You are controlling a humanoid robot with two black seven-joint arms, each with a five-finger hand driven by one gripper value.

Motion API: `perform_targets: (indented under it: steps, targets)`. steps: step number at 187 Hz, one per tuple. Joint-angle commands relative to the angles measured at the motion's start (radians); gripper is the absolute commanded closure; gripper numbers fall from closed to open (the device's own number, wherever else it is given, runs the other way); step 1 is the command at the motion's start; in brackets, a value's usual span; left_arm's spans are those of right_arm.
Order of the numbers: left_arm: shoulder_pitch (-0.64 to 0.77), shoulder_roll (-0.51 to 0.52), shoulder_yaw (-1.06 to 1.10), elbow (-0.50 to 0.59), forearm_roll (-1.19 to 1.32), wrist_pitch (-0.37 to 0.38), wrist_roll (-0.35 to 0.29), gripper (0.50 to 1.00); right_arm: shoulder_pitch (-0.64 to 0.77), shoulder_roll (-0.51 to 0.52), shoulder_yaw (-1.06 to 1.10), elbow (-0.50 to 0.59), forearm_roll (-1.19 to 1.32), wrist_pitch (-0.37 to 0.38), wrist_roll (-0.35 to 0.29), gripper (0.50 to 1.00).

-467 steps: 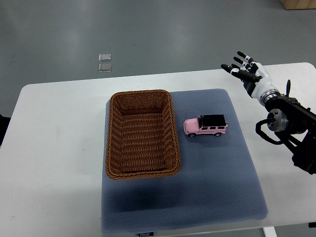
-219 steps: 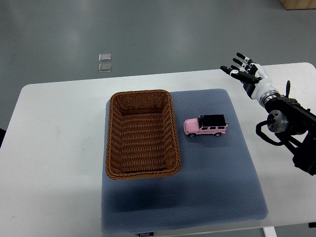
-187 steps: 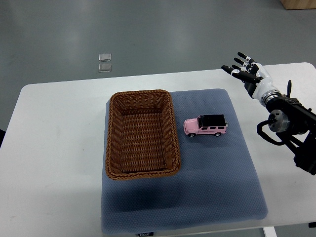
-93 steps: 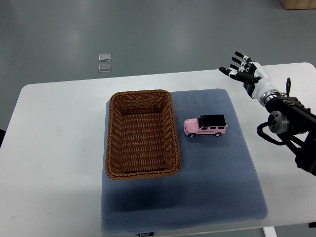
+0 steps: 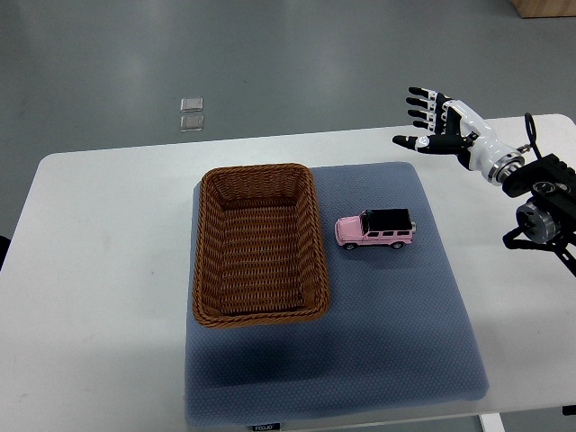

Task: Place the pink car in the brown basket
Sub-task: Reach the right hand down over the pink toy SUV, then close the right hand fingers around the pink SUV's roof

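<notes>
Nearby, right hand [image 5: 447, 124] fingers spread, empty, arm cropped at edge, pink car [image 5: 375, 229] beside brown basket [image 5: 257, 243].

My count from the top view
I see one car [image 5: 375, 229], one basket [image 5: 258, 244], one mat [image 5: 396, 315], one table [image 5: 99, 270], one hand [image 5: 445, 126], and two small squares [image 5: 191, 113] on the floor.

— Where does your single top view look from?
— Steeply down from the robot's side, at medium range, covering the whole white table [image 5: 108, 234], its blue mat [image 5: 378, 306] and the grey floor [image 5: 270, 54] beyond.
</notes>
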Motion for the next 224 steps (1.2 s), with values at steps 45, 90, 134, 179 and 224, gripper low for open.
perform_targets:
  steps: [45,90,134,179,224]
  targets:
    - [0.000,0.000,0.002,0.000,0.000,0.000,0.000,0.500,0.013,-0.136,-0.159,0.145,-0.322,0.057,0.087,0.587]
    - [-0.002,0.000,0.002,0.000,0.000,0.000,0.000,0.500,0.051,-0.181,-0.285,0.220,-0.492,0.045,0.088,0.587]
    - [-0.002,0.000,0.002,0.000,0.000,0.000,0.000,0.500,0.056,-0.181,-0.333,0.223,-0.563,0.037,0.084,0.587]
    - [-0.002,0.000,0.002,-0.005,0.000,0.000,0.000,0.500,0.056,-0.172,-0.403,0.209,-0.600,-0.021,0.073,0.589]
    - [-0.002,0.000,0.002,-0.005,0.000,0.000,0.000,0.500,0.056,-0.167,-0.435,0.191,-0.623,-0.067,0.033,0.609]
